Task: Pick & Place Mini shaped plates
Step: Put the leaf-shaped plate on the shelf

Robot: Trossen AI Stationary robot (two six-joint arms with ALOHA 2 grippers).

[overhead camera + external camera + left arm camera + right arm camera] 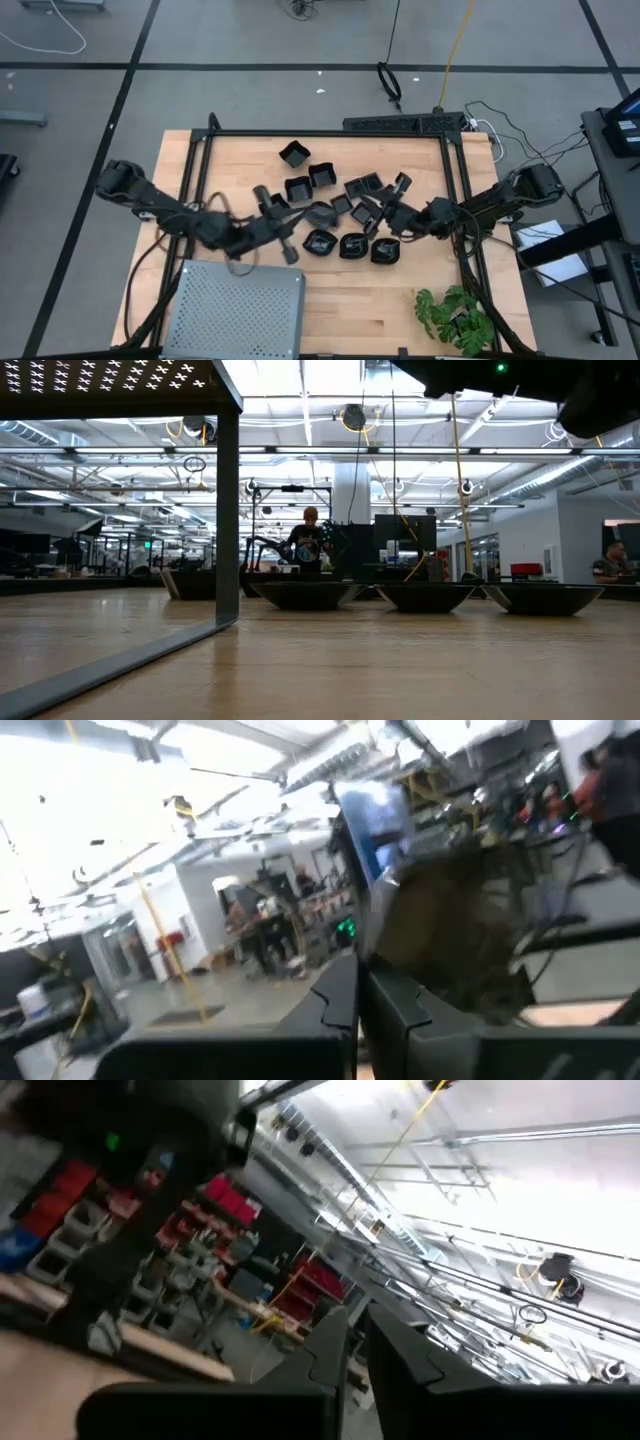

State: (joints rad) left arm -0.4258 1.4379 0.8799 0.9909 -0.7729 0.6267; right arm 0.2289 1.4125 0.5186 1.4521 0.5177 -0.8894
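We see small glossy black dishes (352,246) just beyond the left claw (292,243), pressed together, apparently empty; right claw (385,216) slightly parted among them.

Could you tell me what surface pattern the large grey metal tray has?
The large grey metal tray is perforated with a regular grid of small holes, clearest in the high view.

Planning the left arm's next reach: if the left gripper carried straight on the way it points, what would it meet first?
Probably the right gripper, past the mini shaped plates; the left gripper points right across them, height unclear.
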